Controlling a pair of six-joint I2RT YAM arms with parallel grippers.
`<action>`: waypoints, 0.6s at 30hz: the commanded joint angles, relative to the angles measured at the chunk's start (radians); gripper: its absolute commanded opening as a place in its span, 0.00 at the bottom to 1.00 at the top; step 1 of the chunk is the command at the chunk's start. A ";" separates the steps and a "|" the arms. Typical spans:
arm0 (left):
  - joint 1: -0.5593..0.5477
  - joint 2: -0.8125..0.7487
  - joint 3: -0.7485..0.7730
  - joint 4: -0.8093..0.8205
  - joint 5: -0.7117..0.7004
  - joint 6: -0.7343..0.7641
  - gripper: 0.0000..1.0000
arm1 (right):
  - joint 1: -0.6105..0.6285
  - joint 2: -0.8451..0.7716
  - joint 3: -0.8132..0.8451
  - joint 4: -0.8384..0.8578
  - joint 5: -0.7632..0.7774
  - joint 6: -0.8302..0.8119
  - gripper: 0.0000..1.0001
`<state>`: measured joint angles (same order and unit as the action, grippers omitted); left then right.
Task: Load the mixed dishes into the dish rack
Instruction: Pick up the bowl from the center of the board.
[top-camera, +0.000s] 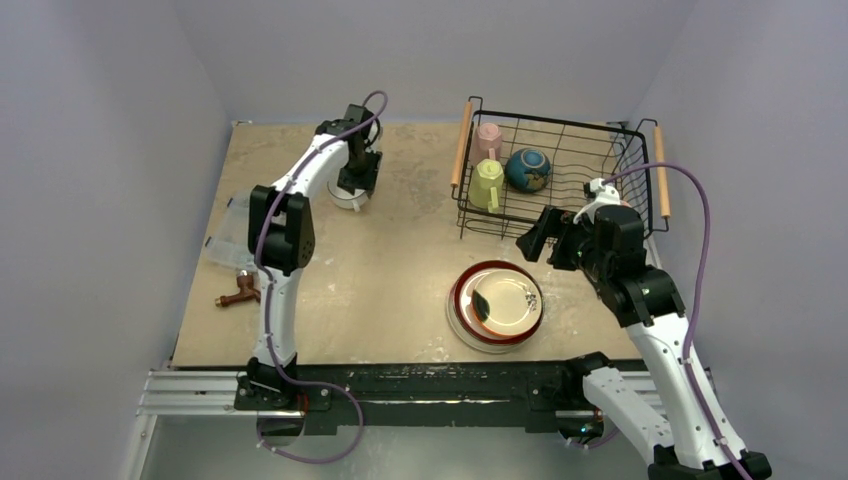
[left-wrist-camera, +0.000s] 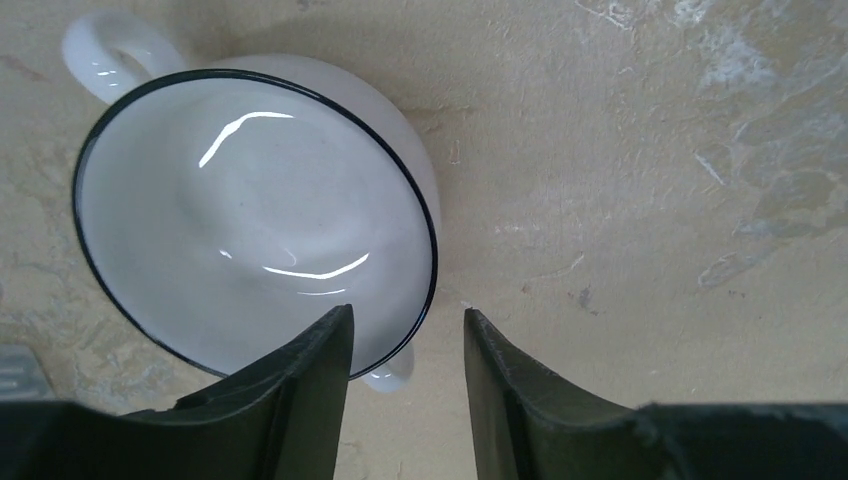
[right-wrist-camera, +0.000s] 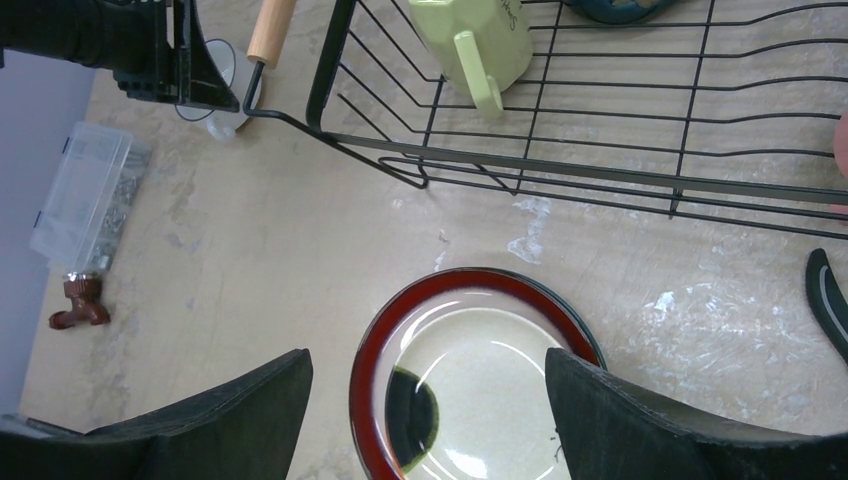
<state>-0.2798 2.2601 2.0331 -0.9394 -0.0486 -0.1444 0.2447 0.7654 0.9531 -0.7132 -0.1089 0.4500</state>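
White mug (left-wrist-camera: 250, 220) rim between left jaws.

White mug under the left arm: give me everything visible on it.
The white mug is glossy and ceramic-looking, with a thin dark line round the rim and a loop handle on the side away from the arm. It stands upright and empty on the beige table, well to the left of the dish rack. The left claw straddles its near rim with jaws apart, one finger over the inside and the other outside. Whether they touch the wall is not clear.
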 joint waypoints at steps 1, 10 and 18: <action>-0.022 0.048 0.085 -0.054 0.011 0.024 0.40 | -0.001 -0.005 0.007 0.004 -0.030 -0.016 0.87; -0.022 0.056 0.076 -0.047 0.013 0.036 0.25 | -0.002 -0.045 0.024 -0.036 -0.039 0.007 0.87; -0.043 -0.002 0.079 -0.082 0.043 0.031 0.00 | -0.001 -0.102 0.042 -0.120 -0.041 0.013 0.87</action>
<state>-0.3035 2.3299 2.0853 -0.9966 -0.0334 -0.1070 0.2447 0.6903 0.9535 -0.7811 -0.1261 0.4553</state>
